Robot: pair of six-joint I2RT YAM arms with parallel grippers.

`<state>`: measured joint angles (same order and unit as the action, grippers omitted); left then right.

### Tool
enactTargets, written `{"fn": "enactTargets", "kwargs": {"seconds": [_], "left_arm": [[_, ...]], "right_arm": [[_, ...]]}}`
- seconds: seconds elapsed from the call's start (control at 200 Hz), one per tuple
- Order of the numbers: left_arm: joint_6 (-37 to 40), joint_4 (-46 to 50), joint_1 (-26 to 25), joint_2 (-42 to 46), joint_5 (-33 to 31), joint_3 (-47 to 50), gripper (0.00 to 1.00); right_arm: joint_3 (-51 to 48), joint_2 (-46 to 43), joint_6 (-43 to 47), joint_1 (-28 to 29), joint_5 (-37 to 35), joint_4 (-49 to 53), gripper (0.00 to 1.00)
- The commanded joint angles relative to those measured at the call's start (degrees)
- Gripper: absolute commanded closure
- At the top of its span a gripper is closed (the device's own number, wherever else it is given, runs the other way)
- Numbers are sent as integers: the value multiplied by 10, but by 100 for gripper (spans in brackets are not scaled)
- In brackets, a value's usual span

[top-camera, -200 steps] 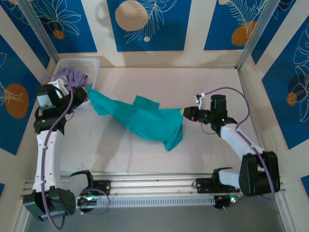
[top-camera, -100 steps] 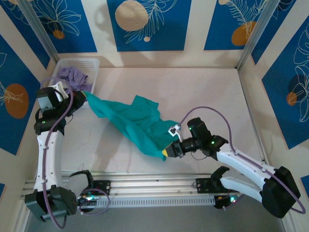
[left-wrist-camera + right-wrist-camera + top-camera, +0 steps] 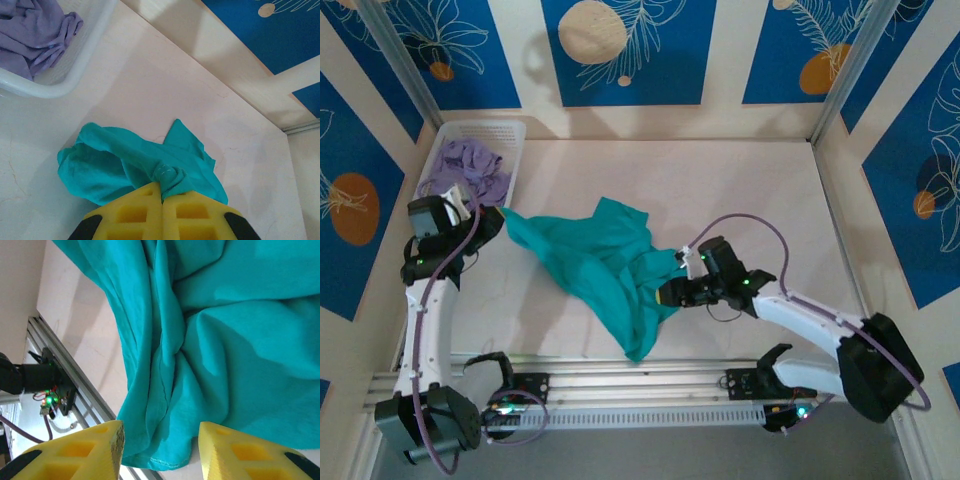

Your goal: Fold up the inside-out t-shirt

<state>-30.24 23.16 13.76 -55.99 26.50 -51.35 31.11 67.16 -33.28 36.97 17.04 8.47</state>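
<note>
At the left gripper (image 3: 161, 194): pinches a twisted bunch of the inside-out t-shirt (image 3: 115, 162) between yellow fingers (image 3: 135, 216) pressed flat together. From above, sits (image 3: 498, 212) at the far-left corner of the cloth (image 3: 600, 255), just beside the white basket (image 3: 512, 132).

At the right gripper (image 3: 161, 432): stands with its two yellow fingers (image 3: 95, 452) spread apart, clamping nothing, with teal folds (image 3: 225, 340) just beyond the tips and a stitched hem low in the gap between them. From above, points (image 3: 667, 293) into the right edge of the crumpled cloth, near the middle of the table (image 3: 750, 190).

Further out: runs as a rumpled teal band from the pinched corner on the left, diagonally across the pale surface, down to a narrow tail near the aluminium rail (image 3: 650, 385) at the front edge. Bulges widest in the middle, with one flap up toward the back wall. Lies wholly outside the basket. In the far-left corner, holds a heaped lavender garment (image 3: 470, 160) inside the white plastic walls (image 3: 75, 75), well apart from the right arm.
</note>
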Motion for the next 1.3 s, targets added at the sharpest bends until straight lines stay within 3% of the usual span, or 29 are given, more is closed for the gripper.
{"fn": "enactTargets", "kwargs": {"seconds": [0.0, 0.125, 0.375, 0.565, 0.74, 0.915, 1.02, 1.13, 1.295], "left_arm": [[1, -24, 7, 16, 16, 4, 100], [-7, -33, 7, 15, 27, 8, 100], [-16, -46, 6, 14, 43, 16, 100], [-25, -54, 4, 14, 59, 22, 100], [-36, -64, -4, 25, 96, 35, 100], [-52, -89, -27, 40, 114, 61, 100], [-47, -81, -42, 38, 118, 63, 100], [-37, -72, -50, 39, 116, 62, 100], [-42, -89, -54, 32, 107, 60, 100]], "right_arm": [[34, 47, -14, 48, -27, -21, 57], [79, 122, -11, 83, -65, -16, 57], [155, 257, 11, 96, -109, -13, 56], [219, 313, 66, 86, -209, 77, 82], [274, 328, 131, 14, -283, 159, 87], [366, 368, 187, -71, -301, 182, 86], [394, 352, 203, -86, -291, 193, 81], [366, 295, 193, -85, -243, 201, 73], [248, 172, 131, -58, -159, 221, 62]]}}
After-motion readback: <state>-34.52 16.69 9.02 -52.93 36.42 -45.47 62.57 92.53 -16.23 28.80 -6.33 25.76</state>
